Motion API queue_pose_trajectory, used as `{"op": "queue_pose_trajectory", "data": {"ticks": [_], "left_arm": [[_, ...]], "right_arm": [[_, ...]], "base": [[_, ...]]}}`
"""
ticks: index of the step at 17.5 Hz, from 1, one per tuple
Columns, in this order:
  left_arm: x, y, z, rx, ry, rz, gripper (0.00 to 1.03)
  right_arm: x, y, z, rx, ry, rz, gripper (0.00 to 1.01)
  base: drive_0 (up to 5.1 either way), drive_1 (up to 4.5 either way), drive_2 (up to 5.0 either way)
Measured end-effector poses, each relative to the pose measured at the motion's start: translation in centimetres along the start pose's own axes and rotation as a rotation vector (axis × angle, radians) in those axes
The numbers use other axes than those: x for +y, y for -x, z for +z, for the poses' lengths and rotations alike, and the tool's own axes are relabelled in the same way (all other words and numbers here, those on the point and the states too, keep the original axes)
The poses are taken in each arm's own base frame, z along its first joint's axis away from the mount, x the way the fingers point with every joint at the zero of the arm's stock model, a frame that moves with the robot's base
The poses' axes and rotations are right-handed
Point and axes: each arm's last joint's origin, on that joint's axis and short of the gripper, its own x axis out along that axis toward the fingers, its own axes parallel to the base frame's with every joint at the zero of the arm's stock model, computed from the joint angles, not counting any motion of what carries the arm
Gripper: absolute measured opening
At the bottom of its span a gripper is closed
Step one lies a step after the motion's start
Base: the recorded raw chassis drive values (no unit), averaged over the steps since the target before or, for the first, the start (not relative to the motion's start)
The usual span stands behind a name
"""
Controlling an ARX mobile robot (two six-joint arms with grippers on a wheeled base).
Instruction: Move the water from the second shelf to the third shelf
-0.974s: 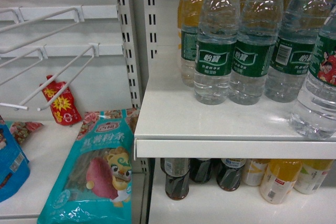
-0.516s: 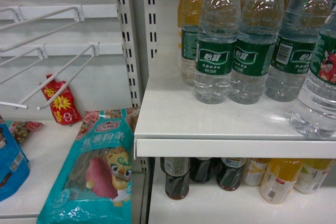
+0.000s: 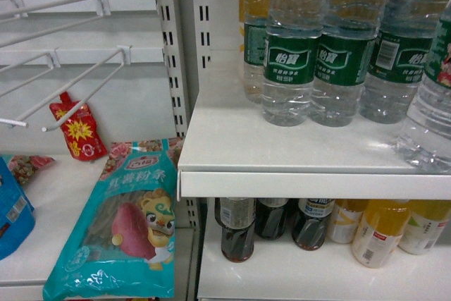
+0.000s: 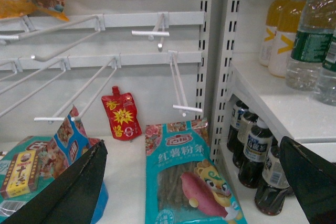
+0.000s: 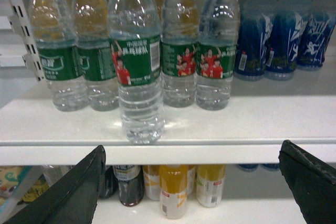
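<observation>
White metal shelf point(image 5: 220, 124) is carrying the stock, with its front lip running across the right wrist view; it is also showing in the head view point(image 3: 282, 153). White slotted upright point(image 3: 171, 47) is dividing it from the white peg-hook panel point(image 4: 105, 19) on the left.

Teal flat snack bag with a cartoon lion and sweet potato point(image 3: 120, 230) is lying on the lower left shelf. Small red spout pouch point(image 4: 121, 113) is leaning against the back panel just behind it.

The water, a clear ribbed plastic bottle with a dark green label showing people in red shirts point(image 5: 137, 61), is standing upright near the shelf's front edge, ahead of the row of similar clear green-label bottles point(image 5: 178, 51) behind it. In the head view it is cut off at the right border point(image 3: 430, 103).

Dark blue labelled bottles point(image 5: 283, 38) are standing at the right end of the same shelf. Dark bottles point(image 3: 237, 227) and yellow juice bottles point(image 5: 173, 190) are sitting on the shelf below.

Right pincer point(image 5: 191, 187) is standing wide apart, empty, black fingers point(image 5: 68, 192) framing the shelf lip in front of the water, not touching it. Left pincer point(image 4: 191, 187) is also spread wide, holding nothing, facing the peg panel and snack bag.
</observation>
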Motion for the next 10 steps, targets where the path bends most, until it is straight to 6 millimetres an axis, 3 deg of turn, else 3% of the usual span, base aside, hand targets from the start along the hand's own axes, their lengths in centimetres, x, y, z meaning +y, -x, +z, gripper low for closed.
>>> {"op": "queue_pose_trajectory", "data": {"ticks": [10], "left_arm": [[0.00, 0.00, -0.01, 0.001, 0.000, 0.001, 0.98]], "right_arm": [[0.00, 0.00, -0.02, 0.002, 0.001, 0.000, 0.98]], "base": [[0.0, 0.00, 0.0]]}}
